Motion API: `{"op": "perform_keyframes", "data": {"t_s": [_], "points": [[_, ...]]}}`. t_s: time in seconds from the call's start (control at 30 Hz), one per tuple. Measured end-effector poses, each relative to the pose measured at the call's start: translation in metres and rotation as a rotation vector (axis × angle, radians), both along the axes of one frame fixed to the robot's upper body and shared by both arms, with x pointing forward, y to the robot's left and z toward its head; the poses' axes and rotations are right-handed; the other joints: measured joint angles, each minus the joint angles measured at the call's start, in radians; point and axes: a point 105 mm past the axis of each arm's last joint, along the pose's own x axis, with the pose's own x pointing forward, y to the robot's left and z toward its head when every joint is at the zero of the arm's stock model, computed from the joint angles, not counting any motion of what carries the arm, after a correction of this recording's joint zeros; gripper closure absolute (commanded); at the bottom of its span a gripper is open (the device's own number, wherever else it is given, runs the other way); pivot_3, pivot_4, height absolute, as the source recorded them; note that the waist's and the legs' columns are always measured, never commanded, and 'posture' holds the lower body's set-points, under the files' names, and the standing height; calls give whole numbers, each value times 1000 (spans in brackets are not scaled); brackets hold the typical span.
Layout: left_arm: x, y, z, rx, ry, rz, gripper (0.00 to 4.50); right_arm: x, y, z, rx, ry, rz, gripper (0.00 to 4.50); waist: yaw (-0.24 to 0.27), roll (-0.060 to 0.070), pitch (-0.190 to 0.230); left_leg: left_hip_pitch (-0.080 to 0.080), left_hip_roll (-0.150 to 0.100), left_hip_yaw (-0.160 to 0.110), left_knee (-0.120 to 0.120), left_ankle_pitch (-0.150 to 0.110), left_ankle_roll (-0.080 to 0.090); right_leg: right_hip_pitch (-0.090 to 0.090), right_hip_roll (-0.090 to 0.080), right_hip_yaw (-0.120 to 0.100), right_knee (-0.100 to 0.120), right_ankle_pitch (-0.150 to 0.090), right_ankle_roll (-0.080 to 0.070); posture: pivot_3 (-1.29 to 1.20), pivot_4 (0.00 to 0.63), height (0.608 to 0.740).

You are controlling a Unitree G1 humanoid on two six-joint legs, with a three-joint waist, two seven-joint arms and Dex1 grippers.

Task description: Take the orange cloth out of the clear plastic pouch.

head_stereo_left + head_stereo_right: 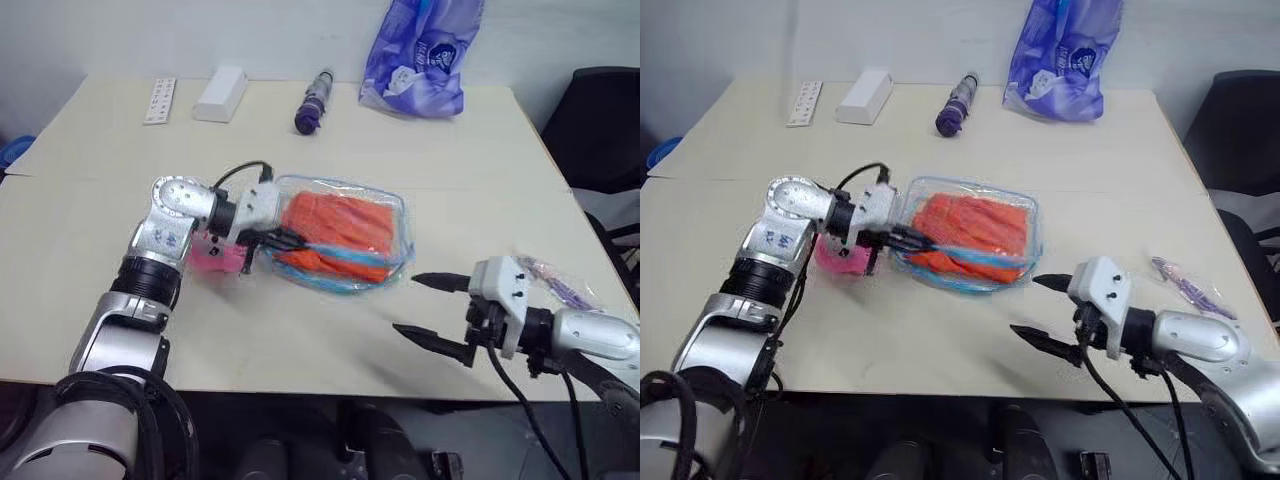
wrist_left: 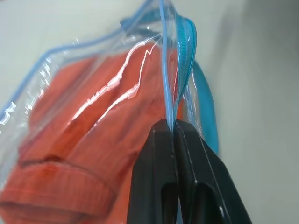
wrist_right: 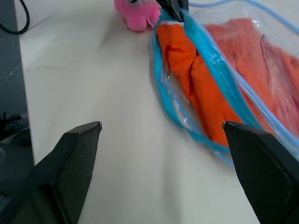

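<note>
The pouch [image 1: 345, 235] lies mid-table [image 1: 300, 340], and the cloth [image 1: 335, 225] is inside it, folded and pressing against the clear wall. The left gripper [image 1: 285, 240] is closed tight on the pouch's blue zipper edge (the wrist view shows the trim pinched between its fingers [image 2: 156, 177]). A pink toy [image 1: 215, 258] sits just beside that gripper. The right gripper [image 1: 432, 312] hovers near the pouch, jaws spread wide, holding nothing.

Beige table [image 1: 430, 150] with a seam, pale wall [image 1: 150, 30] behind, black chair [image 1: 600, 120] at right
</note>
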Motion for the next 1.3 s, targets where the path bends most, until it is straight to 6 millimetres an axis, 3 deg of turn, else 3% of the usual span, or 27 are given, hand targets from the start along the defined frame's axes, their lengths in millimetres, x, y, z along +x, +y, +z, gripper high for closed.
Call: {"op": "perform_keyframes", "data": {"t_s": [0.2, 0.27, 0.37, 0.53, 0.73, 0.9, 1.1, 1.3], "points": [[5, -17, -4, -96, 70, 104, 4500, 30, 31, -5, -74, -144, 18, 2765, -1, 0, 0, 1, 1, 0, 1, 0, 0, -2, -1, 0, 1, 0, 0, 0, 150, 740], [4, -22, -10, -116, 90, 125, 4500, 45, 41, -9, -137, -219, -4, 2765, -2, 0, 0, 0, 0, 1, 2, 0, 0, -3, -1, 0, 1, 0, 0, 0, 150, 740], [6, -26, -13, -140, 97, 160, 4500, 64, 49, -21, -167, -247, -63, 2188, -1, 0, 0, -1, 1, 1, 4, 0, 0, -3, -2, -1, 2, 0, 0, 0, 150, 740], [8, -35, -10, -169, 88, 178, 4500, 85, 48, -35, -235, -291, -166, 544, 1, 0, 0, -3, 2, -1, 6, 0, 0, -4, -2, -2, 2, 0, 0, 0, 150, 740], [5, -42, -6, -180, 79, 170, 4500, 93, 55, -35, -159, -274, -241, 544, -5, 0, 0, -4, 3, -1, 7, 0, 0, -4, -2, -3, 2, 0, 0, 0, 150, 740], [3, -42, -7, -179, 76, 167, 4500, 99, 50, -29, -50, -200, -312, 544, -14, 0, 0, -4, 4, -2, 7, 0, 0, -4, -2, -3, 3, 0, 0, 0, 150, 740], [3, -43, -7, -179, 75, 169, 4500, 103, 33, -42, -191, -226, -339, 544, -20, 0, 0, -4, 3, -2, 7, 0, 0, -4, -3, -3, 2, 0, 0, 0, 150, 740], [5, -47, -7, -193, 78, 172, 4500, 100, 40, -45, -223, -250, -297, 544, -21, 0, 0, -4, 4, -2, 7, 0, 0, -4, -2, -3, 3, 0, 0, 0, 150, 740]]}}
